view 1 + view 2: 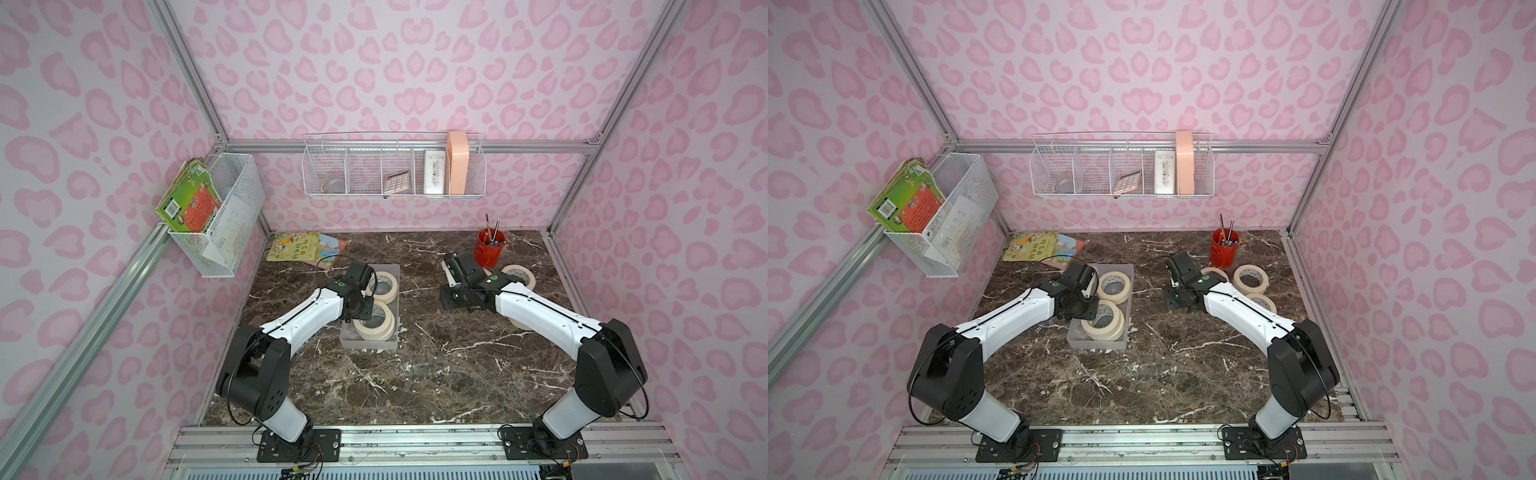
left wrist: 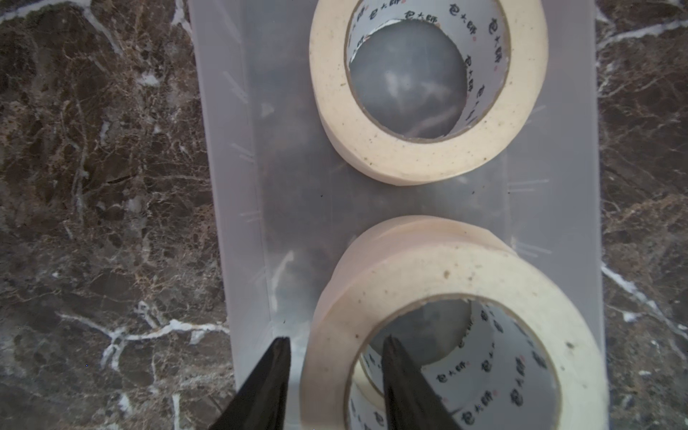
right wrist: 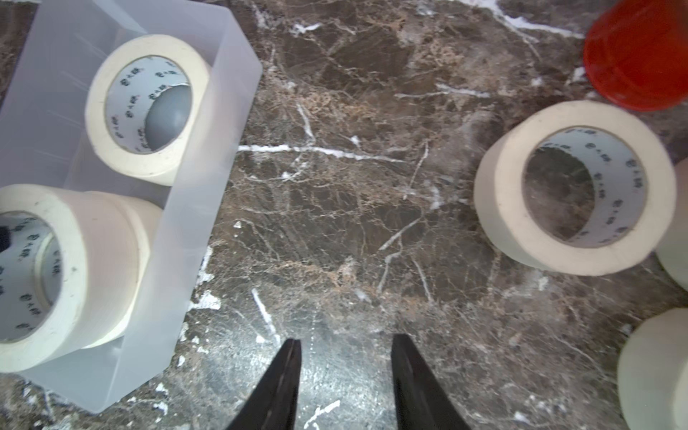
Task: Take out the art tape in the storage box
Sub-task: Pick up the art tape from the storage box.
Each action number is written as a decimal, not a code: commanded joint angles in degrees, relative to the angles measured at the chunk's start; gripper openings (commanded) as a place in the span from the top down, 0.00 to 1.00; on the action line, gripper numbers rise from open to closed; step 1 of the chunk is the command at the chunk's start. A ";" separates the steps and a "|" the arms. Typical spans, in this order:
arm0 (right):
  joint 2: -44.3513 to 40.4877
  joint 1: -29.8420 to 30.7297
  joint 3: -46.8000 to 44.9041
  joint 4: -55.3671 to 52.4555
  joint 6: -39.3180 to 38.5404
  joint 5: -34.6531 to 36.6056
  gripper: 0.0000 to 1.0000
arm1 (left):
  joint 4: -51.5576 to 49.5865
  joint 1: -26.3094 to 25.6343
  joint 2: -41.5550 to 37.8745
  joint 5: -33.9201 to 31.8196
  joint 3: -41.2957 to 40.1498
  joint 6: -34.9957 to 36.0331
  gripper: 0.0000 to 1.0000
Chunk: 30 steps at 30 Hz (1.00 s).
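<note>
Roughly halfway, I'd say. Three art tape rolls (image 1: 1236,279) are already out on the marble table (image 1: 415,374), clustered by the red pen cup (image 1: 1224,249). Three are left in the storage box (image 1: 352,341): a single roll (image 1: 385,297) lying flat at the far end and a stack of two at the near end.

The left gripper (image 2: 337,337) is down on that stack, one finger inside the core of the top roll (image 2: 446,275) and one outside its wall — whether it's actually pinching, I can't tell. The right gripper (image 3: 347,338) hangs over bare table between the box and the freed rolls, fingers apart, holding nothing.

So this lift, then two more.
</note>
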 commanded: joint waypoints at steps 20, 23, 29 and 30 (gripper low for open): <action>0.20 10.29 8.68 9.75 2.26 -4.77 0.55 | -7.26 -5.68 -2.24 -7.04 13.17 4.16 1.00; 1.73 10.31 9.20 10.79 2.51 -5.17 0.55 | -6.99 -6.83 -2.54 -6.83 13.57 3.71 1.00; 5.34 10.33 10.24 11.76 2.99 -6.15 0.54 | -6.77 -8.46 -2.46 -6.87 14.45 3.43 1.00; 5.97 10.24 10.43 11.55 2.94 -6.01 0.54 | -6.80 -8.60 -2.46 -6.80 14.59 3.31 1.00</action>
